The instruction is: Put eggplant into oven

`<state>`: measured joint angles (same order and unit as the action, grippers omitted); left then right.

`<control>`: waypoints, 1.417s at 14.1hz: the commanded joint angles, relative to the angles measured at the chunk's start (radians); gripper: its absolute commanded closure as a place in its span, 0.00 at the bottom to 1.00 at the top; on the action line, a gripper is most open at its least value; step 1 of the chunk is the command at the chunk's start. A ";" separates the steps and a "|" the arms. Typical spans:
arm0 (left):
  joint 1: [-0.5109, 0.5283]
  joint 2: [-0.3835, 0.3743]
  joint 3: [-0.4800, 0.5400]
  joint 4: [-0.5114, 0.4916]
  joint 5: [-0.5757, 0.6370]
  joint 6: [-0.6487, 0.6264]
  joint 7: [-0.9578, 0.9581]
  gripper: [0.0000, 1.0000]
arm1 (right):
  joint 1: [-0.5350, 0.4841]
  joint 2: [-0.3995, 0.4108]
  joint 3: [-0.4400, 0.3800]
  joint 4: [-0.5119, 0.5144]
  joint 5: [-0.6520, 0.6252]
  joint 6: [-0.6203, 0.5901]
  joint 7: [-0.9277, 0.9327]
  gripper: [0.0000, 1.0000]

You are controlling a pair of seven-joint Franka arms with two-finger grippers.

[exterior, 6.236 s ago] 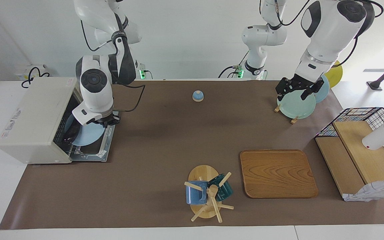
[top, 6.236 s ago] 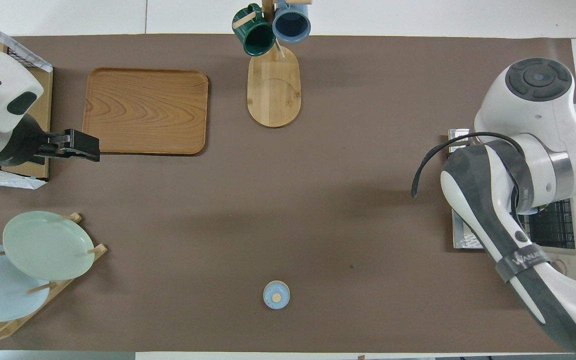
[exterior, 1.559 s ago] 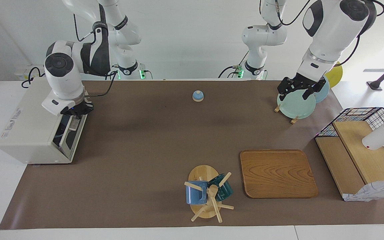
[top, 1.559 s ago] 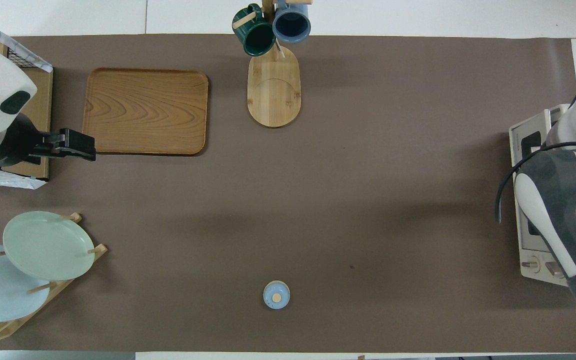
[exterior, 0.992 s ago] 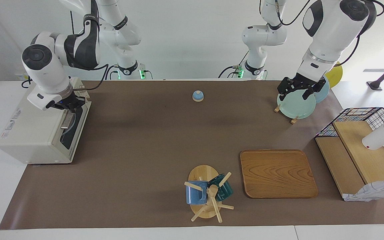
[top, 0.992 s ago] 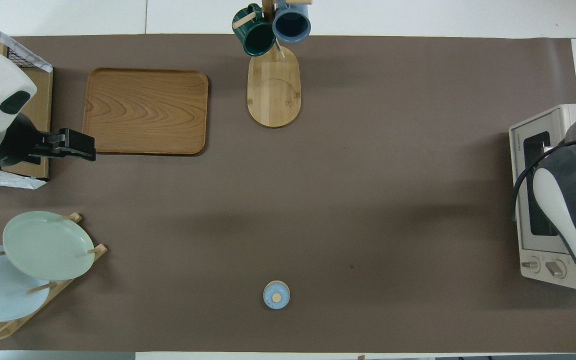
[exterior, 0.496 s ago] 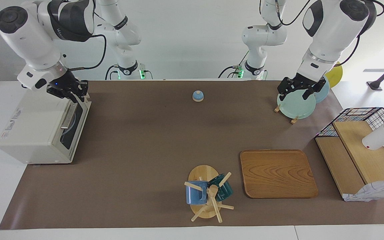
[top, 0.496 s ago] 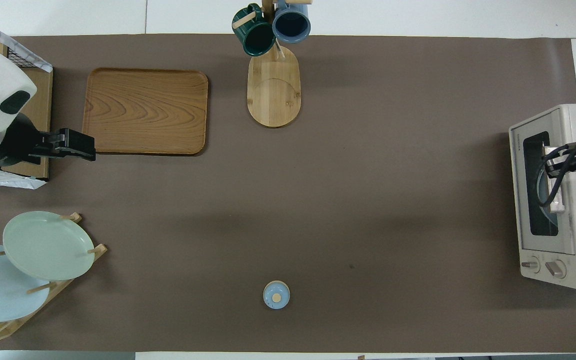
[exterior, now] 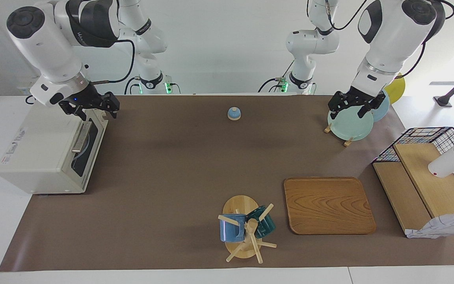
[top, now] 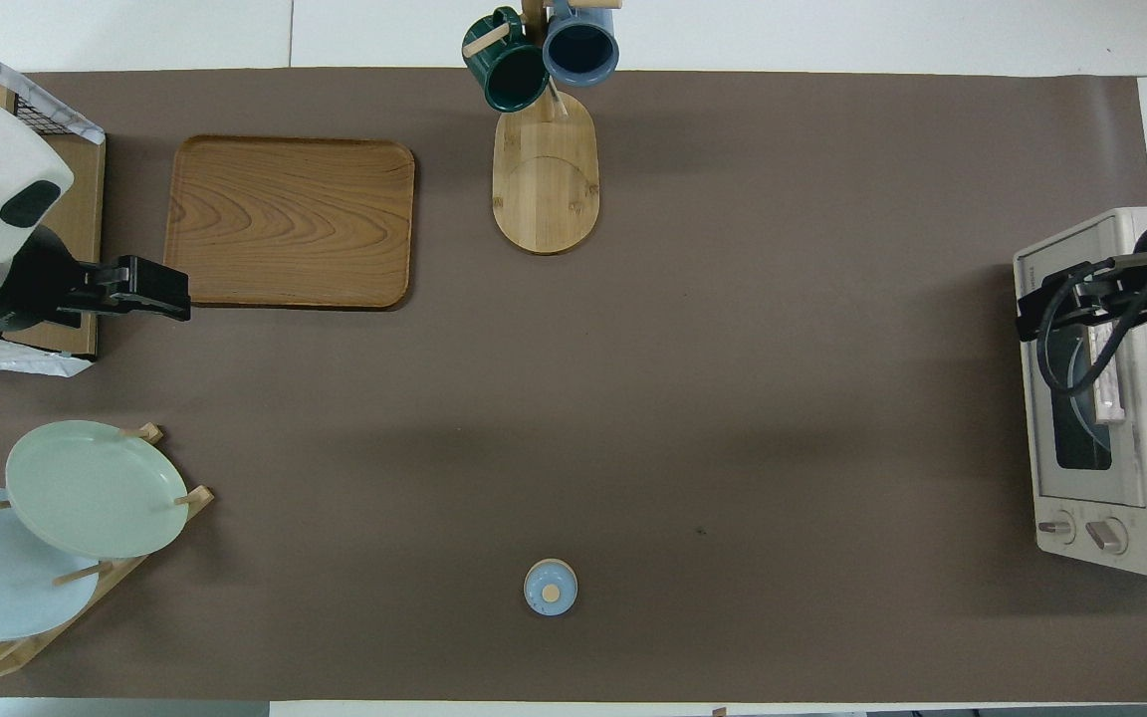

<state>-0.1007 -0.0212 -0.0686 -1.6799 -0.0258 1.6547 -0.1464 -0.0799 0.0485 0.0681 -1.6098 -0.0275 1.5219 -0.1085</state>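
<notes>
The cream-white oven [exterior: 41,150] stands at the right arm's end of the table with its dark glass door [exterior: 87,152] shut. The eggplant is hidden. Only the pale blue edge of a plate [exterior: 82,146] shows through the glass. My right gripper [exterior: 96,110] hangs open and empty in the air over the top front corner of the oven, clear of the bar handle [exterior: 80,138]. In the overhead view it [top: 1032,309] sits over the oven's [top: 1121,398] door edge. My left gripper [exterior: 347,108] waits open in the air near the wooden tray.
A blue bell [exterior: 233,113] sits near the robots at mid-table. A plate rack [exterior: 347,142] holds several plates at the left arm's end. A wooden tray [exterior: 327,205], a mug tree [exterior: 244,228] and a wire basket with wooden boards [exterior: 428,177] lie farther out.
The oven door, open earlier with the plate and eggplant inside, is now shut. My right gripper has let go of it, risen and drifted toward mid-table. The left arm has not moved.
</notes>
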 commanded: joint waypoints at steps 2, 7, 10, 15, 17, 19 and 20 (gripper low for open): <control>0.009 -0.016 -0.005 -0.006 0.004 -0.004 0.011 0.00 | 0.002 -0.025 -0.020 -0.012 0.032 0.042 0.003 0.00; 0.009 -0.016 -0.005 -0.006 0.004 -0.004 0.011 0.00 | 0.040 -0.050 -0.056 -0.015 0.008 -0.014 0.010 0.00; 0.009 -0.016 -0.005 -0.006 0.004 -0.004 0.011 0.00 | 0.060 -0.067 -0.079 -0.036 0.008 0.001 0.010 0.00; 0.009 -0.016 -0.005 -0.006 0.004 -0.004 0.011 0.00 | 0.080 -0.078 -0.094 -0.044 0.011 0.007 0.044 0.00; 0.009 -0.016 -0.005 -0.006 0.004 -0.004 0.011 0.00 | 0.083 -0.076 -0.113 -0.042 0.020 0.008 0.044 0.00; 0.009 -0.016 -0.005 -0.006 0.004 -0.004 0.011 0.00 | 0.086 -0.082 -0.119 -0.038 0.011 -0.003 0.044 0.00; 0.009 -0.016 -0.005 -0.006 0.004 -0.004 0.011 0.00 | 0.086 -0.084 -0.122 -0.039 0.012 0.000 0.044 0.00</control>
<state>-0.1007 -0.0212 -0.0686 -1.6799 -0.0258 1.6547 -0.1464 -0.0038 -0.0077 -0.0408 -1.6243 -0.0238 1.5149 -0.0774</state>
